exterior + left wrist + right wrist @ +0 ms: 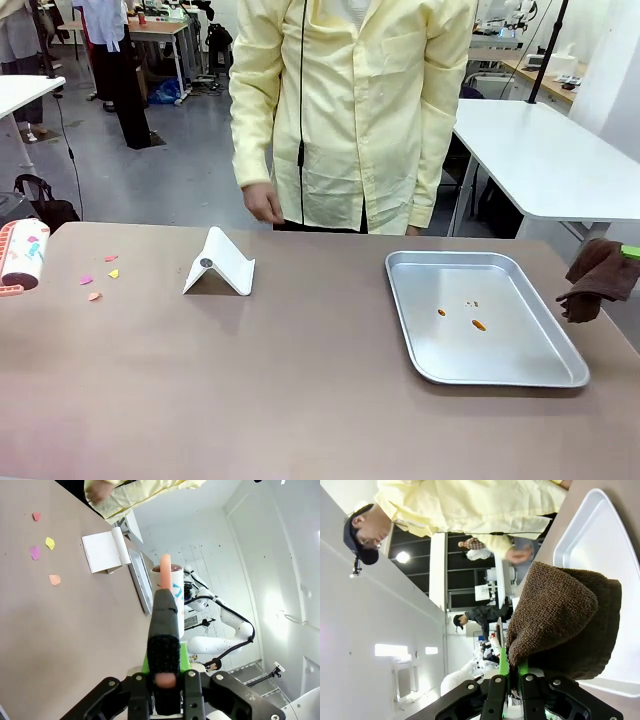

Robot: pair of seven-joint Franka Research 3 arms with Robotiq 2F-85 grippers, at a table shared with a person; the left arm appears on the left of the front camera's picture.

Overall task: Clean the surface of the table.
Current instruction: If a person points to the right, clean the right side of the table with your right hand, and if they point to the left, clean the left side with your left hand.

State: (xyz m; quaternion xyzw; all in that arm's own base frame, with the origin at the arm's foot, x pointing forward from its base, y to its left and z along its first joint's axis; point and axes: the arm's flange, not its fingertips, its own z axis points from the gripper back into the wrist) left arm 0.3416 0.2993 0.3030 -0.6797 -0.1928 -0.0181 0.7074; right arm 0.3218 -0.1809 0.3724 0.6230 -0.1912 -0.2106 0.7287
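- We place everything against the metal tray (530, 372), which sits on the right half of the desk (300, 400), the wide brown top running across the whole front view.
- Step in hand, as we judge it: both tools are loaded, and no wiping or rolling is under way. Four small paper scraps (100, 277) lie on the desk far left of the tray, beyond the white folded stand (220, 266).
- The left tool (165, 652) has its fingers drawn in tight on the pink handle of a lint roller (22, 255). The roller sits farther left of the tray than the scraps, at the desk's edge.
- The right tool (514, 674) is pinched together on a bunched brown cloth (560, 615), just right of the tray.
- Next move, in our view: bring the roller toward the tray until it reaches the scraps, press it flat and roll it over them. The stand is close to them on the tray side, so the stroke should stop short of it.
- The person's hand (263, 205) hangs at the far edge, left of the tray and above the stand.
- The front view gives us the layout and some orange crumbs (479, 324) inside the tray. The wrist views give us the grips themselves, which the front view leaves at its margins.
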